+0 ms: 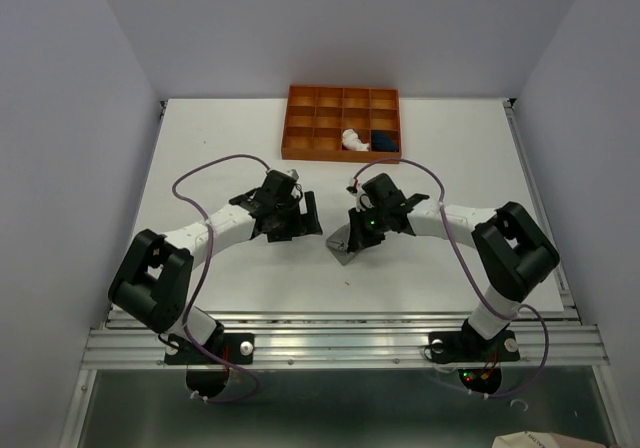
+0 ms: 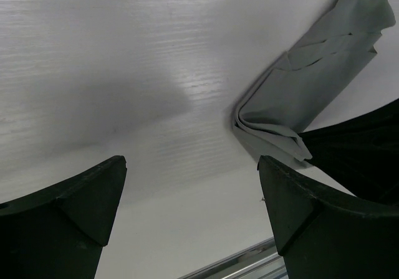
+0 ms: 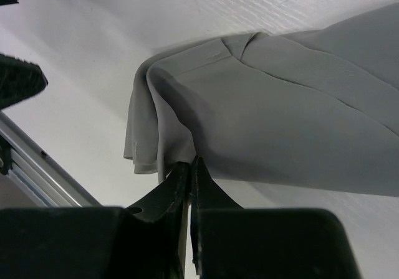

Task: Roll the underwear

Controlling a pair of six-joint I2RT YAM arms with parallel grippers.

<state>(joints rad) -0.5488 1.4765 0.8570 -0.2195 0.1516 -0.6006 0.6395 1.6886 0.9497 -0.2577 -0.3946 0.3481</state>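
1. The grey underwear [image 1: 345, 249] lies on the white worktop [image 1: 220, 138], just below the middle of the top picture. It is folded into a long, thick strip with a soft bend at one end (in the left wrist picture it runs from the upper right corner down toward the middle).
2. The right fingers [image 3: 192, 167] are pressed tight together. They pinch a fold at the edge of the grey cloth, and the cloth bunches up in small folds right beside the pinch.
3. The left fingers [image 1: 301, 222] are spread as wide as they go and hold nothing. They sit just to the left of the grey cloth and do not touch it. Only bare worktop shows between them.
4. The pink-white underwear [image 1: 352, 139] is a little bundle in a box in the bottom row of the orange tray [image 1: 300, 150]. The navy underwear [image 1: 385, 140] sits in the next box to the right, at the tray's lower right corner.
5. The tray is at the top middle of the worktop, well apart from both sets of fingers.
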